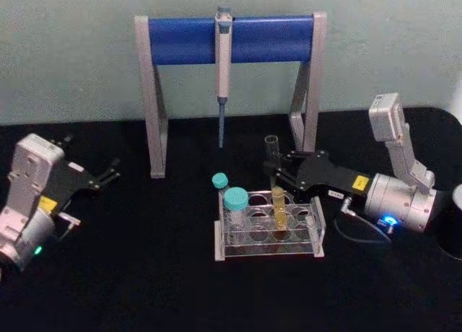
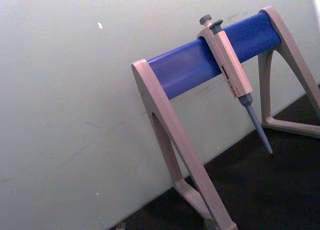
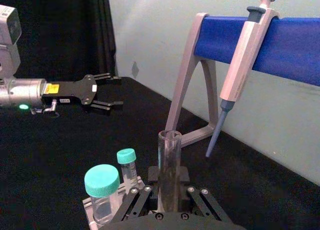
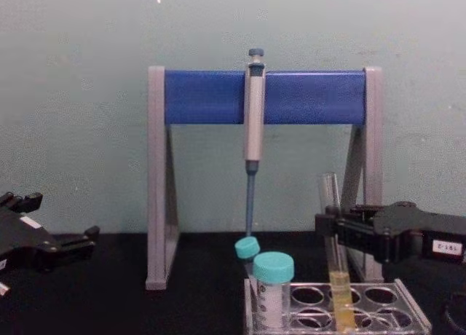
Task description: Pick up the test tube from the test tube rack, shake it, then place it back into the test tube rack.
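The tube (image 1: 279,202) stands upright in a back-row hole of the rack (image 1: 303,234), near the middle of the desk (image 1: 144,274); its yellow liquid sits in the lower part, down among the holes. The right claw (image 1: 275,170) reaches in from the robot's right, level with the desk, and pinches the tube around its middle, above the liquid. The open rim rises clear above the fingers; in the chest view the fingers (image 4: 329,229) cross the glass just above the rack's top plate (image 4: 393,306). In the right wrist view the pads (image 3: 184,179) press the tube (image 3: 169,155) from both sides. Two teal-capped tubes (image 1: 234,200) stand at the rack's left end, apart from the claw. Behind the rack a stand (image 1: 274,40) carries a hanging pipette (image 1: 224,58). The left claw (image 1: 92,157) rests far off at the desk's left side, its fingers spread and holding nothing, well apart from the rack.
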`<state>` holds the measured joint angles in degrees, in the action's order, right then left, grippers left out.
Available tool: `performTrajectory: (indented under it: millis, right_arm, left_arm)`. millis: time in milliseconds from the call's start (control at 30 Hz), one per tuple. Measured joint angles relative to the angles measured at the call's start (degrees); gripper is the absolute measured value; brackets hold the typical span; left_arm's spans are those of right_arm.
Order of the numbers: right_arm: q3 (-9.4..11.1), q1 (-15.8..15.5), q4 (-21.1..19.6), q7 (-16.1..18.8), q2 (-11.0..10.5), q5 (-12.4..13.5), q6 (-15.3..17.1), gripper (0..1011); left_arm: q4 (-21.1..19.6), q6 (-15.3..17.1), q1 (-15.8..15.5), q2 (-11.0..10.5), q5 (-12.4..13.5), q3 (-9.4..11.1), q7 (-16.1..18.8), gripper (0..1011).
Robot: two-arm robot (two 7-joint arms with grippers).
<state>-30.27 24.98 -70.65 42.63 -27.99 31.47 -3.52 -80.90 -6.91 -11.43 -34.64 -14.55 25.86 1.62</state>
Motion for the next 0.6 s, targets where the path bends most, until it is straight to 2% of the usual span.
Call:
performTrajectory:
  millis: [200,267,433,600]
  right_arm:
    - [0.0,0.0,0.0,0.0,0.0,0.0,0.0,232]
    - [0.0,0.0,0.1,0.0,0.0,-0.3,0.2,266]
    - [0.0,0.0,0.1,0.1,0.0,-0.3,0.2,413]
    - [0.0,0.0,0.1,0.1,0.0,-0.2,0.2,604]
  left_arm:
    - [0.0,0.0,0.0,0.0,0.0,0.0,0.0,1001]
    - [0.0,0.0,0.0,0.0,0.0,0.0,0.0,1001]
    - [0.0,0.0,0.0,0.0,0.0,0.0,0.0,1001]
    - [0.0,0.0,0.0,0.0,0.0,0.0,0.0,1001]
